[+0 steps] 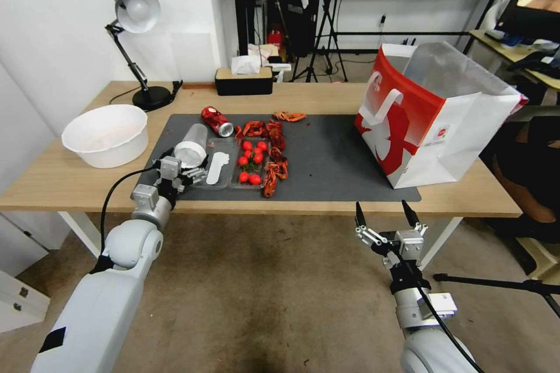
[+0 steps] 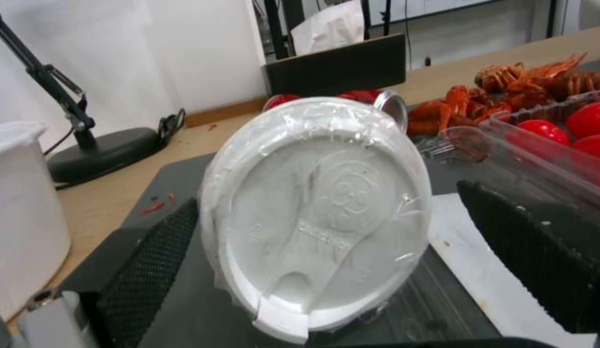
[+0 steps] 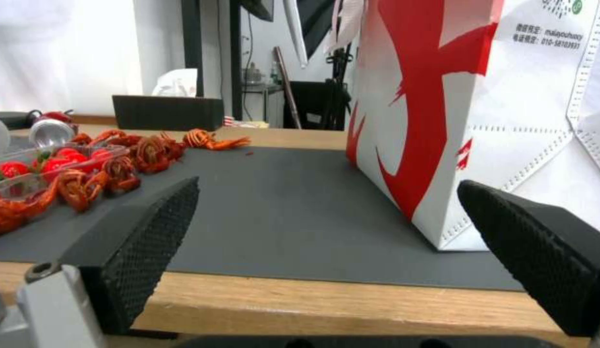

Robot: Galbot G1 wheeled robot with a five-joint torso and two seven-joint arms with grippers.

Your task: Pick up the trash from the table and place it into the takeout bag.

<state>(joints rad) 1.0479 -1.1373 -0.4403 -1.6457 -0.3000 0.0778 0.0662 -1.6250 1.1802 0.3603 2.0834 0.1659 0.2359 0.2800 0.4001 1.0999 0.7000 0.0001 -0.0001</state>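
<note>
A clear plastic cup with a white lid lies on its side at the left front of the dark mat. My left gripper is open at its lid end. In the left wrist view the lid fills the gap between the two fingers, with a small space on one side. A crushed red can lies just behind the cup. The takeout bag stands open on the mat's right end. My right gripper hangs open off the table's front edge, facing the bag.
A clear tray of cherry tomatoes and crayfish shells lie mid-mat, right of the cup. A white basin stands on the table at the left. A desk lamp and a tissue box stand at the back.
</note>
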